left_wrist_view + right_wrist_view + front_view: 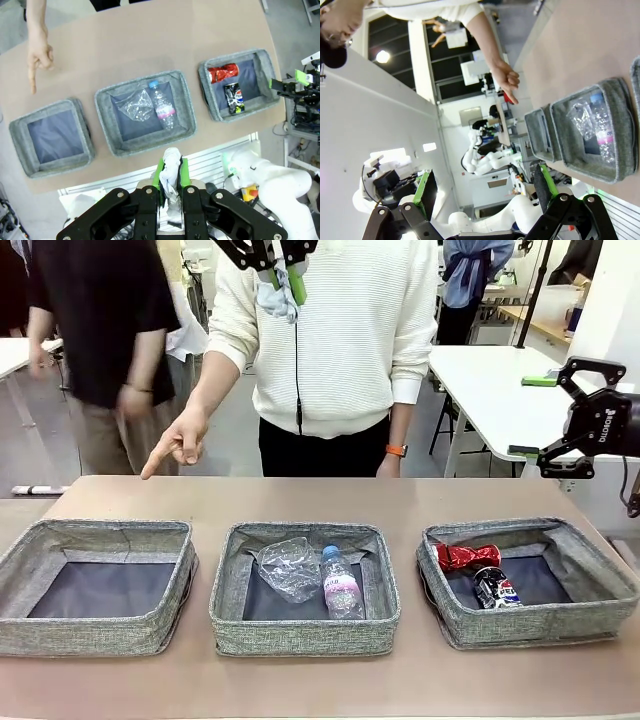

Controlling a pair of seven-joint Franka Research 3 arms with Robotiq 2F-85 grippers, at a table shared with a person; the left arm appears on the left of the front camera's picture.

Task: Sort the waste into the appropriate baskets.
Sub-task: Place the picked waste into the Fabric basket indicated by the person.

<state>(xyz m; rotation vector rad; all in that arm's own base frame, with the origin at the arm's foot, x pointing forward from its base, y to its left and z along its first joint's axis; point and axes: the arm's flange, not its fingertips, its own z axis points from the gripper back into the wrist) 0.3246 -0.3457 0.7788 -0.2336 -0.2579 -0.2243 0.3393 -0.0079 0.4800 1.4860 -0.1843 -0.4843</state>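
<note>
The left tool (171, 181), clamped on the paper wad (170, 172), hangs high over the desk's middle, the right tool (482, 192) empty and wide; next, I judge, lower it over the empty left-end bin (100, 585) the hand (180, 443) points toward.

L pincer (285, 275) up high, gripping paper wad (277, 297).

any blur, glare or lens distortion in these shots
Front view: evenly lit, sharp except a motion-blurred bystander's hand. Left wrist view: wide-angle bending of the table edges, the paper wad close up. Right wrist view: rolled sideways, glare from a ceiling light.
</note>
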